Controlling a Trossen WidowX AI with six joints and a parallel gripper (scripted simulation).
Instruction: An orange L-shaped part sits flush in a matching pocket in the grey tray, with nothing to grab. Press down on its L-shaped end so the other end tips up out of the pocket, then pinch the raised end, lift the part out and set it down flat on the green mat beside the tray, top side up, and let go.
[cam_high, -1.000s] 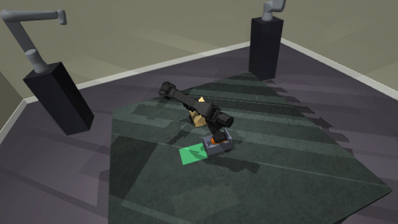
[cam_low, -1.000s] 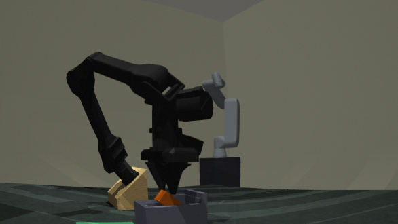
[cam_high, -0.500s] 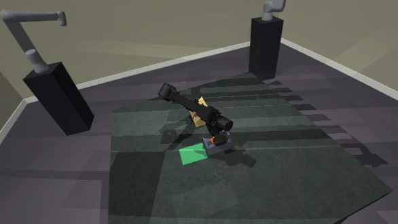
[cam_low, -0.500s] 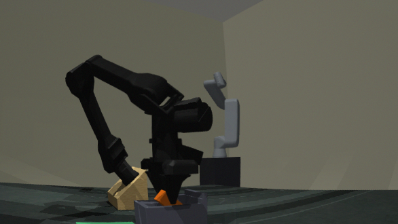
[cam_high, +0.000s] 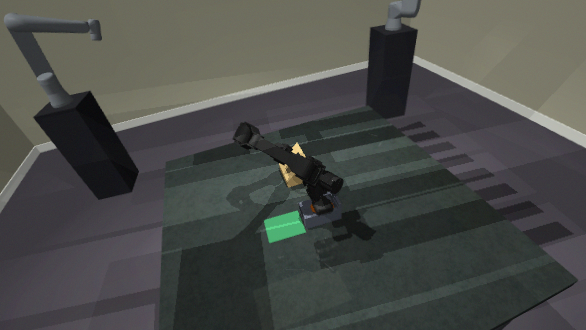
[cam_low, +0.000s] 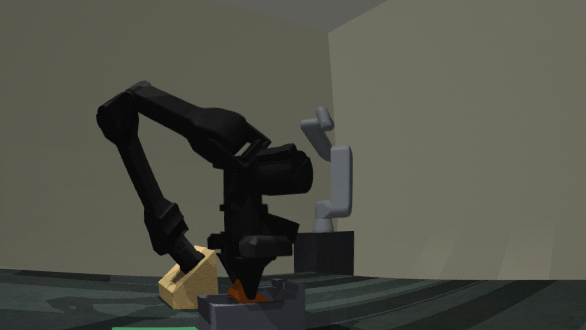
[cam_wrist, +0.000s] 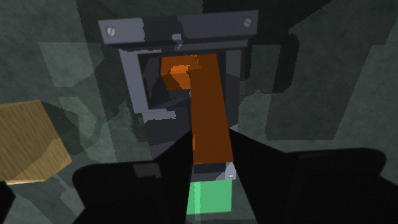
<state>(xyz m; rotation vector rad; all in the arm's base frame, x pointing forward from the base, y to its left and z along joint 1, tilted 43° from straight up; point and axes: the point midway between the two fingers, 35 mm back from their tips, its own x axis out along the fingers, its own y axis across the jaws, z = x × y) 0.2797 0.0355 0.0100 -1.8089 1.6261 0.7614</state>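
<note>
Pinching the raised end of the orange part (cam_wrist: 210, 115), the gripper (cam_wrist: 212, 150) is reaching down into the grey tray (cam_wrist: 131, 75). Part is sitting tilted in the tray's pocket; green mat (cam_wrist: 210, 196) is lying just beside the tray.

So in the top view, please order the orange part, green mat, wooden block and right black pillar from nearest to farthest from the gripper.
1. Orange part, held in the gripper.
2. Green mat, just left of it. Wooden block, behind, looks about as close; I cannot rank these two.
3. Right black pillar, far back.

The dark green table top (cam_high: 400, 240) carries the grey tray (cam_high: 320, 218), green mat (cam_high: 284, 226) and tan wedge (cam_high: 289, 172).
</note>
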